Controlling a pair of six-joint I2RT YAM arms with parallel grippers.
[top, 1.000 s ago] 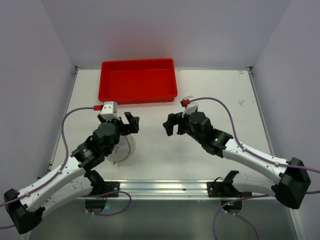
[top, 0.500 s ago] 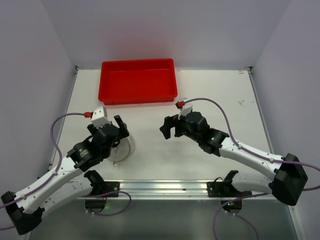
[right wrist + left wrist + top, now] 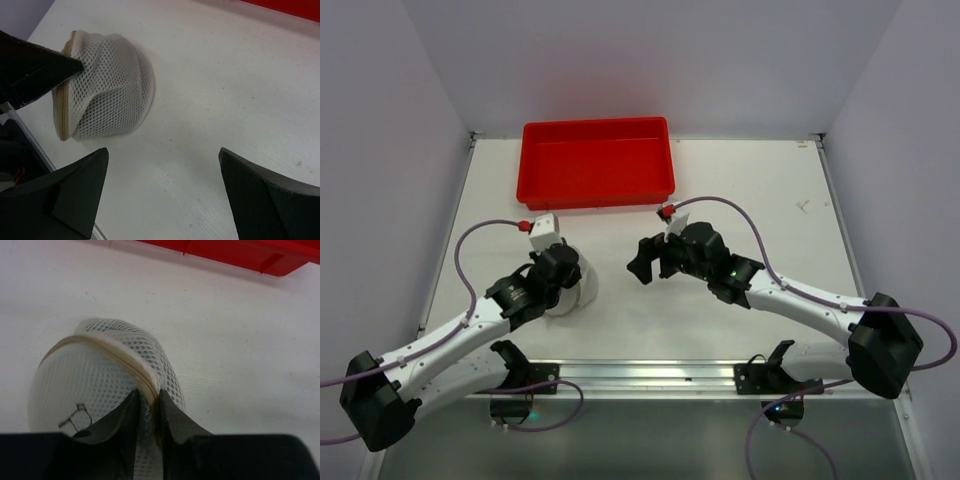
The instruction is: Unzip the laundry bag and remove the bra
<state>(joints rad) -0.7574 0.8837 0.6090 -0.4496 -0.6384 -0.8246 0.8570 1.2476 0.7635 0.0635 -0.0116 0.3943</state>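
The laundry bag (image 3: 584, 287) is a white mesh pod with a tan zip seam, lying at the near left of the table. My left gripper (image 3: 148, 392) is shut on the bag's (image 3: 100, 365) zipped rim, with mesh and seam pinched between the jaws. A small dark mark shows on its lid face. My right gripper (image 3: 642, 262) stands open a little to the right of the bag (image 3: 107, 85), apart from it, with only bare table between its fingers (image 3: 75, 192). The bra is hidden.
A red rectangular tray (image 3: 595, 190) stands at the back of the white table, behind both grippers. The table's left edge (image 3: 445, 260) runs close to the left arm. A metal rail (image 3: 640, 375) with the arm bases lies along the near edge.
My left gripper has come down onto the bag and closed on its rim. The right arm has moved left toward the bag, its jaws still wide.
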